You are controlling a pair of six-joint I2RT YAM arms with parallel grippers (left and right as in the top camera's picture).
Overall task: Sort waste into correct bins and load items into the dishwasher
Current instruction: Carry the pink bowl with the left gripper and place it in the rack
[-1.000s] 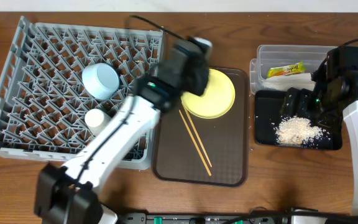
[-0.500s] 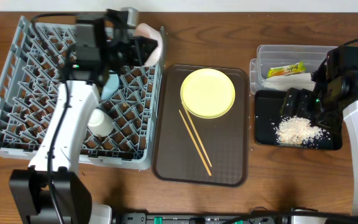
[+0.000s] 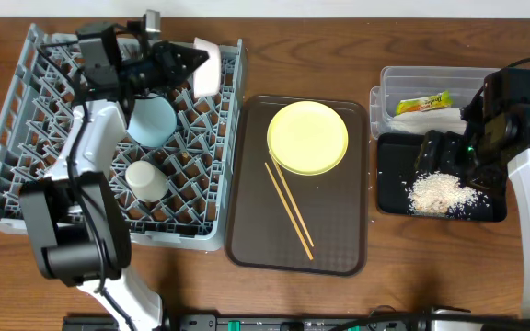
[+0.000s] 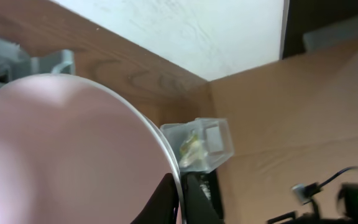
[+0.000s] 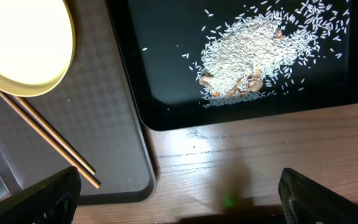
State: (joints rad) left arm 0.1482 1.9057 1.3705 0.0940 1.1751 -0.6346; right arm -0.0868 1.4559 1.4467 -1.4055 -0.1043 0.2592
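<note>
White-beige bowl [image 3: 206, 70], rim pinched between left fingers [image 3: 180, 61], over grey rack [image 3: 26, 138]

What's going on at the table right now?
The left gripper holds the white-beige bowl over the far right corner of the dish rack; the light blue bowl and small white cup already sit in it. The yellow plate and chopsticks lie on the brown tray, unloaded. The right gripper hangs open by the black tray holding the rice scraps; wrapper and napkin are in the clear tub.
</note>
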